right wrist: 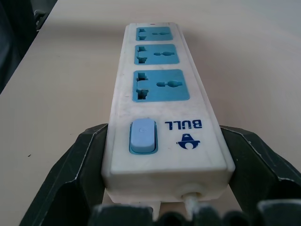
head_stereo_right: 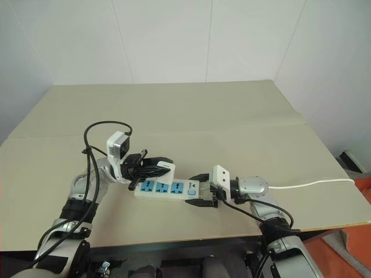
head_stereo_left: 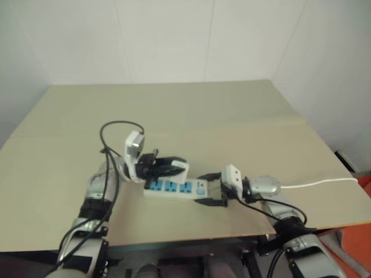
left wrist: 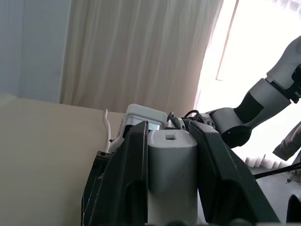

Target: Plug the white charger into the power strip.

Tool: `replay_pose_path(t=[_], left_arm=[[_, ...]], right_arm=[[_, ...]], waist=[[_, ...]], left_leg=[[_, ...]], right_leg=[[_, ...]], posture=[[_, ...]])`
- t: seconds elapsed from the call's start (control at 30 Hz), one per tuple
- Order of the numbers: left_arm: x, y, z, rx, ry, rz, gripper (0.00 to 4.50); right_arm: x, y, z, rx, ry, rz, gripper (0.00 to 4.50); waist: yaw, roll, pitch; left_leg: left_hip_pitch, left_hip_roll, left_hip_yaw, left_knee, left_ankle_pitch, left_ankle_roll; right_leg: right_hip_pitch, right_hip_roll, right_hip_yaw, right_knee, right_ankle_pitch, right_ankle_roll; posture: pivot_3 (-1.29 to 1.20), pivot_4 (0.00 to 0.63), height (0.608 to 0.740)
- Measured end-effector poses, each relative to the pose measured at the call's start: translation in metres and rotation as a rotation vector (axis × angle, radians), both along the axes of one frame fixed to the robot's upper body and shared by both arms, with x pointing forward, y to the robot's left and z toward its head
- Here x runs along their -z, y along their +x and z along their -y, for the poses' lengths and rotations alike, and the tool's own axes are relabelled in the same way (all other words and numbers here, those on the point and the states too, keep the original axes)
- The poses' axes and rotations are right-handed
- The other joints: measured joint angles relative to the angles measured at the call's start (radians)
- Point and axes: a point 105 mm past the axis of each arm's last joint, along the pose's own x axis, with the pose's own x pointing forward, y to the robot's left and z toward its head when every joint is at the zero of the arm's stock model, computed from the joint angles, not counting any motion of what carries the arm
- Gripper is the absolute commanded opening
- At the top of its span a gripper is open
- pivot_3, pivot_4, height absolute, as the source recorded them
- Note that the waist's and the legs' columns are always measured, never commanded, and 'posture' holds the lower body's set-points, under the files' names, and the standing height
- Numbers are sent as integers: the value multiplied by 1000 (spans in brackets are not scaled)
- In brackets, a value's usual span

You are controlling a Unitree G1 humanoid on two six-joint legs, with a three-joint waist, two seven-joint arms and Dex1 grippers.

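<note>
We are clamping the white charger in our left hand above the power strip — our right hand is gripping its right end on the bench.

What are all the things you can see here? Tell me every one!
power strip: one, white with three blue sockets and a blue switch, flat on the table near its front edge.
cord: one, thin white, running from the strip off the table's right side.
white charger: one, white, clamped above the strip's middle.
table: one, beige, in front of white walls.
left pincer: one, black fingers, shut on the charger.
right pincer: one, black fingers, straddling the strip's switch end.
</note>
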Motion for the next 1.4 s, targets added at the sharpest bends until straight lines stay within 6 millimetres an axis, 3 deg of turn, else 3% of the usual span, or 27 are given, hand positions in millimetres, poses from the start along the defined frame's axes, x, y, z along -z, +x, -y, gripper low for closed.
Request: replay_pose_path(t=[0.33, 0.7, 1.4], left_arm=[[21, 0, 19, -20, -41, 42, 1004], [39, 3, 13, -64, 38, 56, 1004], [45, 3, 15, -61, 56, 81, 1004]], right_arm=[[0, -2, -1, -5, -5, 4, 3407], [-1, -2, -2, -8, -19, 17, 3407], [0, -3, -5, -11, -20, 22, 3407]], waist=[[2, 0, 0], [2, 0, 0], [3, 0, -2]], left_leg=[[-1, 0, 0, 0, 0, 0], [0, 0, 0, 0, 0, 0], [0, 0, 0, -1, 0, 0]], right_leg=[[-1, 0, 0, 0, 0, 0], [-1, 0, 0, 0, 0, 0], [0, 0, 0, 0, 0, 1]], posture=[[0, 150, 740], [0, 150, 740], [0, 150, 740]])
